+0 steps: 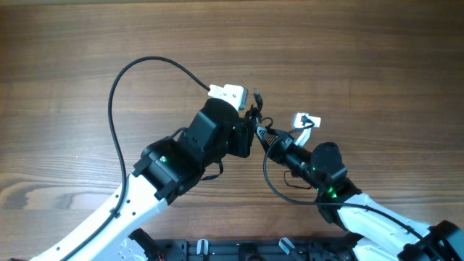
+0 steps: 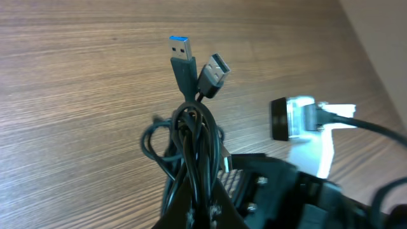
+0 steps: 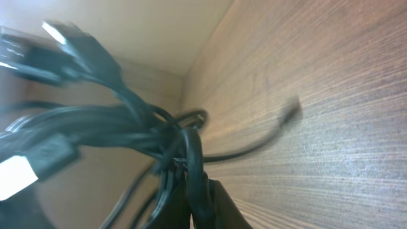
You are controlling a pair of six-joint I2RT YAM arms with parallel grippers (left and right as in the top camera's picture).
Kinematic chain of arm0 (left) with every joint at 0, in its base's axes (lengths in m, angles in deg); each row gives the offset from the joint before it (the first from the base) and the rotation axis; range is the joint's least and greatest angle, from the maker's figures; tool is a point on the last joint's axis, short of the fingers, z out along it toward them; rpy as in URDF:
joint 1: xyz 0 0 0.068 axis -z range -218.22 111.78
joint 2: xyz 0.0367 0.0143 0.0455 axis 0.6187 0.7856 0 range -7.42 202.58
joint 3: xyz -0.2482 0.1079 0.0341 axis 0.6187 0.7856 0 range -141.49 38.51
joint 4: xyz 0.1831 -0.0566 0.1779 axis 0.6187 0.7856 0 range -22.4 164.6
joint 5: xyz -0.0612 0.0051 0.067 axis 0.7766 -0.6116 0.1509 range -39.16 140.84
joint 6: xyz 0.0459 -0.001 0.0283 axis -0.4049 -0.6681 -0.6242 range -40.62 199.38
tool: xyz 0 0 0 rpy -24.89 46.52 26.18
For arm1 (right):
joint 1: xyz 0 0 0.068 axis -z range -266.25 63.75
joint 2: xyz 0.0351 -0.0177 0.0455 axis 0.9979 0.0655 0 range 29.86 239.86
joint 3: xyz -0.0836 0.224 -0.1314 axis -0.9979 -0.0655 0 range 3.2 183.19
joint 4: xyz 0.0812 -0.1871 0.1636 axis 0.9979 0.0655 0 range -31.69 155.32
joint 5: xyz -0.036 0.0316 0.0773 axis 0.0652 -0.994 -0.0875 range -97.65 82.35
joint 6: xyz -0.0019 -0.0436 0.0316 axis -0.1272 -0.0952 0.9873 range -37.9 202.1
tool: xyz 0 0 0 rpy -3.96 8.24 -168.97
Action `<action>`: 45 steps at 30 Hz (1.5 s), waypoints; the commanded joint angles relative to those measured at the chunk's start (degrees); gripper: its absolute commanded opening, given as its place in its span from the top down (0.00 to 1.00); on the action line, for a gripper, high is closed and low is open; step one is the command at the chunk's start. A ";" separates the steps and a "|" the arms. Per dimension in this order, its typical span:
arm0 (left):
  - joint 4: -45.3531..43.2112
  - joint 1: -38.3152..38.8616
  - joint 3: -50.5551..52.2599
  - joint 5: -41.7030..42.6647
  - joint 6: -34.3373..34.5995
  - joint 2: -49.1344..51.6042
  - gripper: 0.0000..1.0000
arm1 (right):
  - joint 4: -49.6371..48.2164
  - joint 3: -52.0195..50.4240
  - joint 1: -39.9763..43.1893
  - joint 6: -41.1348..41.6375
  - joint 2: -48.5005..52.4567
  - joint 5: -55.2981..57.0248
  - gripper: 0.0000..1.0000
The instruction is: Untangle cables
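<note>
**Brown Wood, Black Knot: Cables Caught Between Two Arms**

Brown wood-grain table (image 1: 72, 65) across the whole overhead view, with a black rail (image 1: 239, 250) along its near edge. From the lower left, the bulky black-and-white left arm (image 1: 181, 156), with a thick black arm cord (image 1: 112, 101) looping wide over the boards. From the lower right, the slimmer right arm (image 1: 326, 170), a green light on its wrist. Nose to nose just right of the table's centre, a white bracket (image 1: 226, 93) on the left wrist, a twin bracket (image 1: 304, 122) on the right, and the cables (image 2: 191, 137) bunched between the two grippers.

Left gripper (image 2: 194, 207): jaws closed tight on the cables, pinching the bundle low down, strands rising upright out of the fingers into a knot of small loops. Right gripper (image 3: 202, 200): jaws all but together, one black strand running down between them. Firm grip or mere touch: impossible to tell from the blurred wrist view.

Leading away from the knot toward the wood, one thin loose strand ending in a small blurred tip (image 3: 291, 109). Crowning the bundle, two USB plugs just beside each other: a blue-tongued plug (image 2: 181, 54) standing upright, and a silver plug (image 2: 215, 69) tilted to the right, open end up. Behind them in the left wrist view, the right arm's bracket and dark body, out of focus.
</note>
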 commanded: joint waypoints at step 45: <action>-7.10 -12.70 -0.50 46.21 -15.80 7.26 0.96 | 7.21 1.88 23.45 -19.45 -6.99 -22.82 0.29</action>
